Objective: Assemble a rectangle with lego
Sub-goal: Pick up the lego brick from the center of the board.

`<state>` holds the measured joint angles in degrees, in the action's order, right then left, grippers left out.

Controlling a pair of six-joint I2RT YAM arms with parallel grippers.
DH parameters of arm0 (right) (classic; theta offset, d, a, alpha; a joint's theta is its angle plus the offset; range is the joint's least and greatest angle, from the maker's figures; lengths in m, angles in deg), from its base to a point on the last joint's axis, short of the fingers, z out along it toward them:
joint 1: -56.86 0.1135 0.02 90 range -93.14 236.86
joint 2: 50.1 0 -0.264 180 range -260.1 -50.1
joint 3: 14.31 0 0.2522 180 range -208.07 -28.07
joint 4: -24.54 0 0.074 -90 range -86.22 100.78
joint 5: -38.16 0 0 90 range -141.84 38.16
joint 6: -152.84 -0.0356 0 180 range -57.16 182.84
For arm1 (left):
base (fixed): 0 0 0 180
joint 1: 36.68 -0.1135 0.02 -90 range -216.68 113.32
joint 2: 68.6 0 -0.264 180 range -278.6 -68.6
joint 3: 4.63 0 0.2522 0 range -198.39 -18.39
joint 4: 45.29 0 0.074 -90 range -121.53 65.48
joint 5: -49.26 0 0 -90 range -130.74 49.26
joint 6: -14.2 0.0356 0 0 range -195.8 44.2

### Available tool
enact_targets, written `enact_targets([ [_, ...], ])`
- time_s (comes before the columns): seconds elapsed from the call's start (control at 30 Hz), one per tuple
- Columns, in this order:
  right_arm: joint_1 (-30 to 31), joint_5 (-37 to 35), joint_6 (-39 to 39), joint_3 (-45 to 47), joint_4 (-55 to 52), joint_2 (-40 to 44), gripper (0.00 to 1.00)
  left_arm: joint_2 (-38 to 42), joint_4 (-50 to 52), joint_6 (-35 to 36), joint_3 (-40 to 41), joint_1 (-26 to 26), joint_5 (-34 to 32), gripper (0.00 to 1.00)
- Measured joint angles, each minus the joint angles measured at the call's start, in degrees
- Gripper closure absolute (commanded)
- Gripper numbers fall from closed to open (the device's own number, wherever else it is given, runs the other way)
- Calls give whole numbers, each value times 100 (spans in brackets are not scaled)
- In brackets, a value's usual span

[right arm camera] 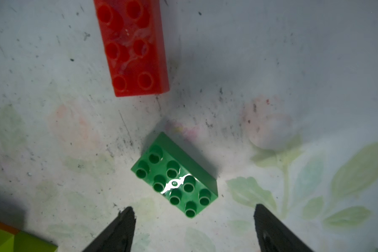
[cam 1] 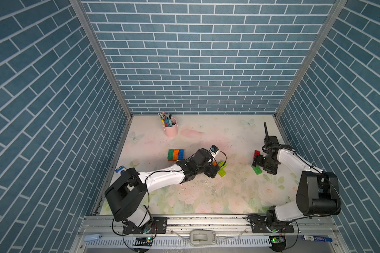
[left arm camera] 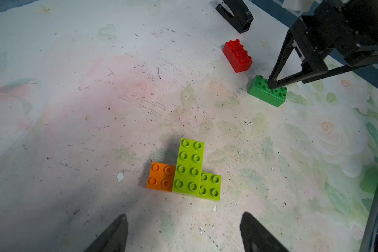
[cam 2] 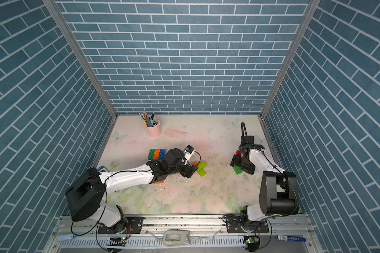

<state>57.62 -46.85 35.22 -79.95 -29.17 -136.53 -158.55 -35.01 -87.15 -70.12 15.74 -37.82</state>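
Left claw (left arm camera: 183,234), released and empty, hangs near the lime-and-orange lego cluster (left arm camera: 189,168) on the worktop (cam 1: 206,192). Right claw (right arm camera: 193,225), likewise spread wide, grasps nothing; the dark green brick (right arm camera: 175,176) lies just ahead of its tips, the red brick (right arm camera: 133,50) beyond. Only the top views show the green-orange-blue block (cam 1: 176,154) and the pink pen cup (cam 1: 171,131), which contains pens (cam 1: 166,119).

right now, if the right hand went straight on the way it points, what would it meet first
Most likely the dark green brick: it lies just ahead of the open right hand. The red brick lies farther on. The hand's height above the green one is unclear.
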Motion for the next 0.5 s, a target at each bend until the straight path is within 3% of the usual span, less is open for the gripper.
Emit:
enact_targets([
  [0.27, 149, 944, -446, 393, 780, -181, 22, 101, -28, 4, 37, 0, -96, 16],
  [0.5, 1187, 1178, -638, 48, 586, -192, 20, 149, -24, 26, 120, 0, -188, 16],
])
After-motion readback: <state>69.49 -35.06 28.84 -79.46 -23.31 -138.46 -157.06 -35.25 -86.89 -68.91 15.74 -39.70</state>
